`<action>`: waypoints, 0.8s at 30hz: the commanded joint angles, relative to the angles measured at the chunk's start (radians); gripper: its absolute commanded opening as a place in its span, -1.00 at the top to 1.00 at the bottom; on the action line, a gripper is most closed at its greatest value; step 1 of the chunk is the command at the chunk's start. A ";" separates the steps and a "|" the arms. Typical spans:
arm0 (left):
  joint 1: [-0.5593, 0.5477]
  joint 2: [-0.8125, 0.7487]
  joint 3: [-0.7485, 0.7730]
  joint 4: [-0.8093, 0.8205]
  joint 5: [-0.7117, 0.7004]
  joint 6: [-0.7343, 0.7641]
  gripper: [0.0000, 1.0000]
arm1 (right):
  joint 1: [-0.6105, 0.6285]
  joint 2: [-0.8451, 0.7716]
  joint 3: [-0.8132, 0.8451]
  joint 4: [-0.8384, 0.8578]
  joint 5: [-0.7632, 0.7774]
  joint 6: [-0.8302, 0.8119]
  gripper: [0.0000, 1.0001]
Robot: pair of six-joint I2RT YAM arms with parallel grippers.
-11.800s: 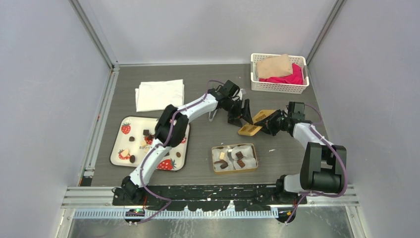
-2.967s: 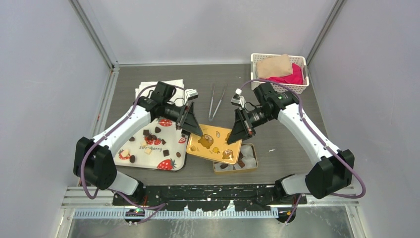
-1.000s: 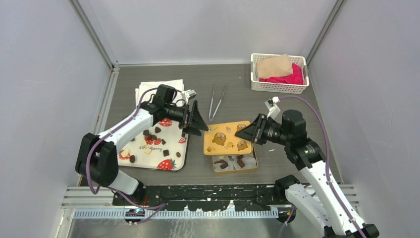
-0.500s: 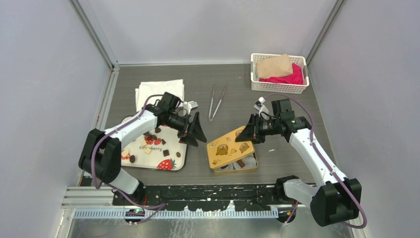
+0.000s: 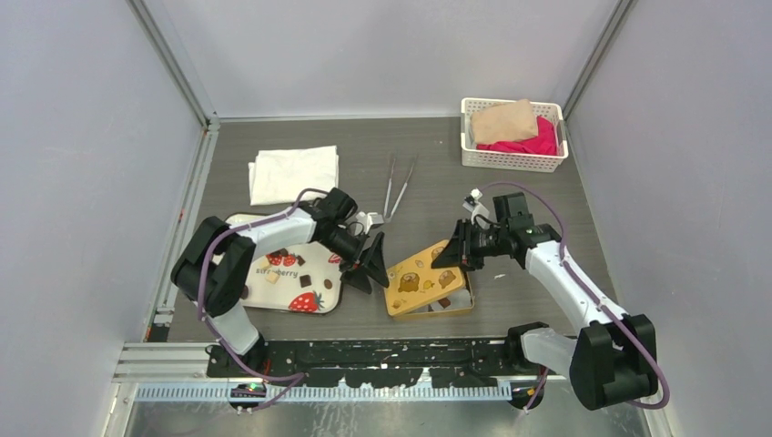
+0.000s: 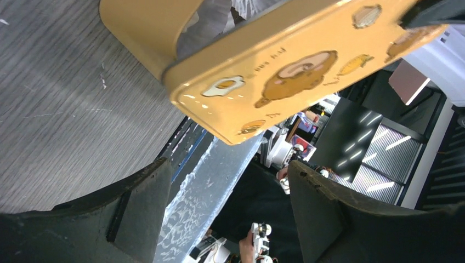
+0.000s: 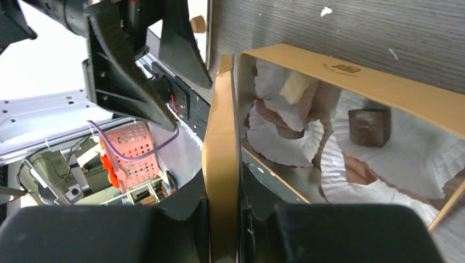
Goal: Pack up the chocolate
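box (image 5: 435, 309) sits nearest the bases, with the golden lid (image 5: 419, 276) lying tilted across it, one side up, so it's not seated. right gripper (image 7: 222, 205) is pinched on the lid's edge, one finger on each face. left gripper (image 6: 230, 186) hangs just off the lid's opposite corner with its fingers spread wide and holding nothing. chocolate is in two places: some in the box in white paper cups, e.g. a dark square (image 7: 370, 127), and the rest loose on the strawberry tray (image 5: 264, 307) to the left, e.g. a dark piece (image 5: 306, 280). so packing looks unfinished if the tray pieces count. handling guess: the pieces are tiny, light and rigid, with smooth faces that will likely slip or scuff under hard pads. grab across two flat sides with low force; round and heart shapes will want to roll out of a pinch. the paper cups are flimsy, so drop pieces in and don't push. the lid looks thin, stiff and slick, so an edge grip can pivot. farther back are the tweezers (image 5: 393, 188), probably the better tool for pieces this small, then a folded white napkin (image 5: 293, 173) and a white basket (image 5: 512, 164) of cloth in the far right corner.
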 commanded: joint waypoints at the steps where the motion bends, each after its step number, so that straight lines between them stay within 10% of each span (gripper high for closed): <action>1: -0.007 0.003 0.015 0.025 0.014 0.027 -0.55 | -0.006 -0.032 -0.081 0.213 -0.013 0.076 0.99; 20: -0.061 0.150 0.114 0.047 0.064 0.047 -0.39 | -0.007 -0.140 -0.121 0.166 0.182 0.064 0.98; 24: -0.062 0.186 0.160 0.048 0.071 0.041 -0.27 | -0.007 -0.183 -0.101 0.086 0.302 0.068 0.65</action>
